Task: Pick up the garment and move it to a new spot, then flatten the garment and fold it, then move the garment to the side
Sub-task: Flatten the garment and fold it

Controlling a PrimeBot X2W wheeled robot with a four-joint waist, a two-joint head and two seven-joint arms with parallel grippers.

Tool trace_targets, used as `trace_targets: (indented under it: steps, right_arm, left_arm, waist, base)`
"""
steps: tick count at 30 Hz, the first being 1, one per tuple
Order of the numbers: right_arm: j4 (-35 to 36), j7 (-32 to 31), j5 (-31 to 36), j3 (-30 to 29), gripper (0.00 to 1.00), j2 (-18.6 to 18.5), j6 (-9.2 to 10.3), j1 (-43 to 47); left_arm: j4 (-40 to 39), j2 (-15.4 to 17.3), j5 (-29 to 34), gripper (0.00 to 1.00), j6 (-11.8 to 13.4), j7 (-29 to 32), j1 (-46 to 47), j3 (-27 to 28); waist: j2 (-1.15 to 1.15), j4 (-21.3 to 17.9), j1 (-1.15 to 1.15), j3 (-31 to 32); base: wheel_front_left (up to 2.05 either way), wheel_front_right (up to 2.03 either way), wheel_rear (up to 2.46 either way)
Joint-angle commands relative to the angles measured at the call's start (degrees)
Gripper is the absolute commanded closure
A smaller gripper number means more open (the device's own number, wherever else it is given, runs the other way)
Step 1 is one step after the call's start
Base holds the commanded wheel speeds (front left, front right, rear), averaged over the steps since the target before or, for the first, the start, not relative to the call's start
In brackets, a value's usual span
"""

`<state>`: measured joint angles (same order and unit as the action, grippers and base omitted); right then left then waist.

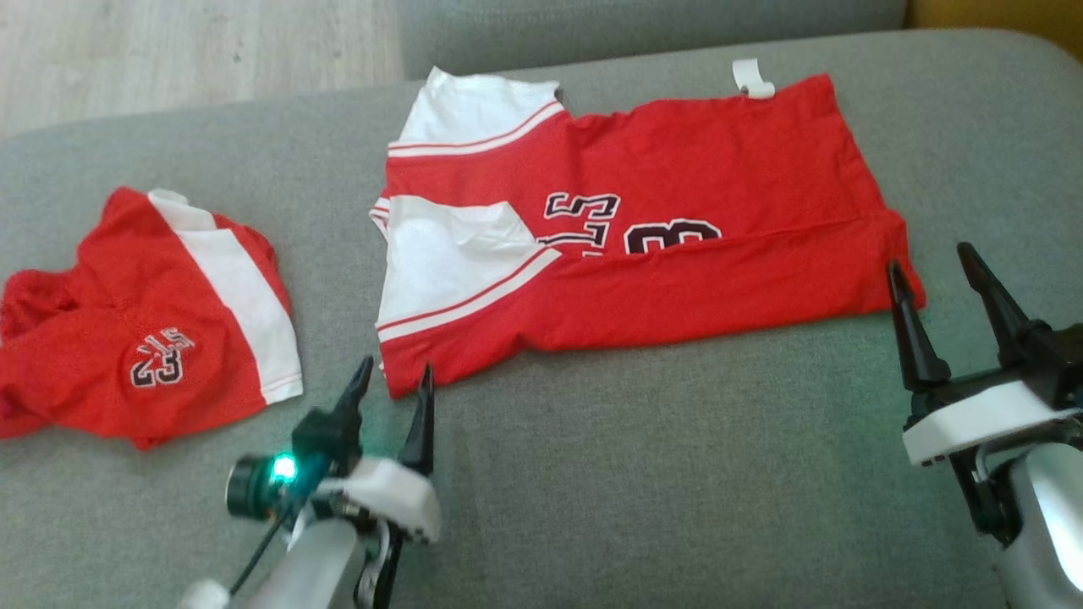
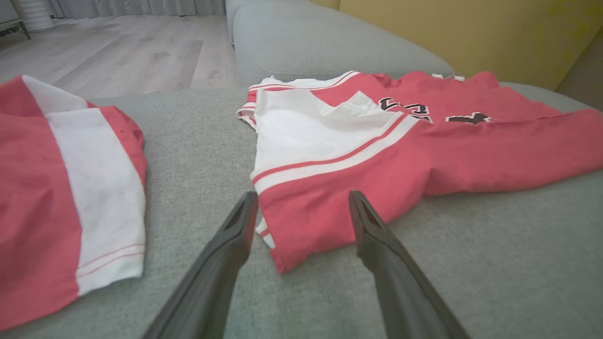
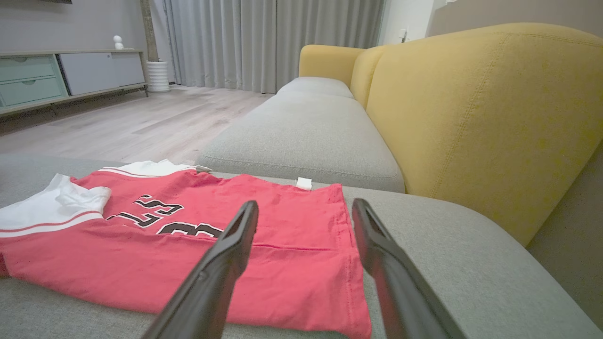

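A red and white jersey (image 1: 643,245) with dark lettering lies spread on the grey sofa cushion (image 1: 634,474), its near long edge folded over. My left gripper (image 1: 394,379) stands open just before the jersey's near left corner (image 2: 301,221), which lies between its fingers in the left wrist view. My right gripper (image 1: 935,271) is open at the jersey's near right corner (image 3: 311,263), with nothing held. The jersey's white sleeves lie on its left end (image 3: 56,207).
A second red and white garment (image 1: 144,321) lies crumpled on the cushion's left part (image 2: 61,188). A yellow sofa back (image 3: 471,117) rises to the right. Another grey cushion (image 3: 306,136) and wooden floor (image 1: 169,51) lie beyond.
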<state>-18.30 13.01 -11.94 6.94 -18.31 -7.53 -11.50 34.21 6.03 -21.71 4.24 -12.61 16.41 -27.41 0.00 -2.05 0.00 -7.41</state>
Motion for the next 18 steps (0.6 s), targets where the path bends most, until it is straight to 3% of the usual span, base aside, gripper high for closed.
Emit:
trace_targets:
  steps: [1,7,14,15,16,18]
  right_arm:
    - [2.08,-0.19,0.68,1.19,0.0,-1.28,0.04,-1.97]
    - [2.73,-0.4,0.74,1.89,0.0,-1.59,0.04,-3.63]
    - [2.07,-0.34,1.07,2.8,0.0,-1.68,0.04,-5.2]
    - [1.83,-0.4,1.09,2.95,0.0,-1.74,0.04,-5.42]
    - [1.52,-0.61,1.14,3.09,0.0,-1.82,0.04,-5.64]
    - [1.11,-0.98,1.19,3.17,0.0,-1.91,0.04,-5.89]
  left_arm:
    - [0.2,-0.28,0.43,0.0,0.68,-0.05,4.28,1.65]
    - [9.12,-0.94,0.64,0.0,0.54,3.33,9.83,0.64]
    - [16.21,-1.51,0.19,0.0,-1.6,7.76,12.92,-1.16]
    - [16.74,-1.6,0.09,0.56,-2.13,7.98,13.16,-1.44]
    - [17.11,-1.68,-0.03,1.0,-2.68,7.92,13.36,-1.68]
    - [17.33,-1.75,-0.05,1.0,-3.14,7.54,13.54,-1.93]
  waist:
    - [0.0,-0.41,0.0,-1.0]
    - [0.0,-1.5,0.0,-3.02]
    - [0.0,-2.22,0.0,-3.63]
    - [0.0,-2.22,0.0,-3.62]
    - [0.0,-2.19,0.0,-3.58]
    - [0.0,-2.12,0.0,-3.56]
  base:
    - [0.0,0.0,0.0]
    - [0.0,0.0,0.0]
    - [0.0,0.0,0.0]
    - [0.0,0.0,0.0]
    - [0.0,0.0,0.0]
    - [0.0,0.0,0.0]
